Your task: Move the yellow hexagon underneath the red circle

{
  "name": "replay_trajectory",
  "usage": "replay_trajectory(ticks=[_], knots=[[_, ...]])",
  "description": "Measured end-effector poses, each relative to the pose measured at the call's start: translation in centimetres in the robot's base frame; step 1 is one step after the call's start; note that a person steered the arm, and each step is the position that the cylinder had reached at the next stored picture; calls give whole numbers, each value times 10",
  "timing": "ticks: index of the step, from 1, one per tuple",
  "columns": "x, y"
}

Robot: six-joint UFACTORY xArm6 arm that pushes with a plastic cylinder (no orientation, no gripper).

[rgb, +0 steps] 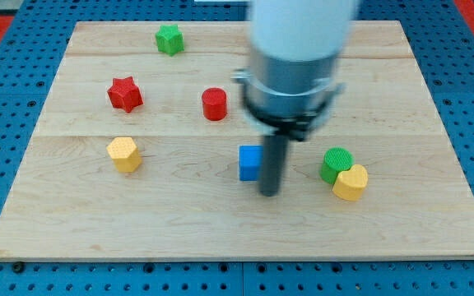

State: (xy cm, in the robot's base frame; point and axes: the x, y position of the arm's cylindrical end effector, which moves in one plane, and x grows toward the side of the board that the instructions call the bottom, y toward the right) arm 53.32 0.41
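Note:
The yellow hexagon lies at the view's left, below the red star. The red circle stands near the board's middle, up and to the right of the hexagon. My tip is at the lower end of the dark rod, just right of the blue cube and touching or nearly touching it. The tip is far to the right of the yellow hexagon and below and right of the red circle.
A green star sits near the view's top. A green circle and a yellow heart touch each other at the right. The wooden board rests on a blue pegboard surface.

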Motion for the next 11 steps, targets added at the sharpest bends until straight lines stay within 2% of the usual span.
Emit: replay_trajectory(ticks=[1, 2, 3, 5, 6, 7, 8, 9, 10, 11], knots=[[-22, -29], [-30, 28], [-16, 88], [-41, -80], [-97, -83], [-98, -181], [-67, -246], [-39, -160], [-49, -126], [-68, -133]])
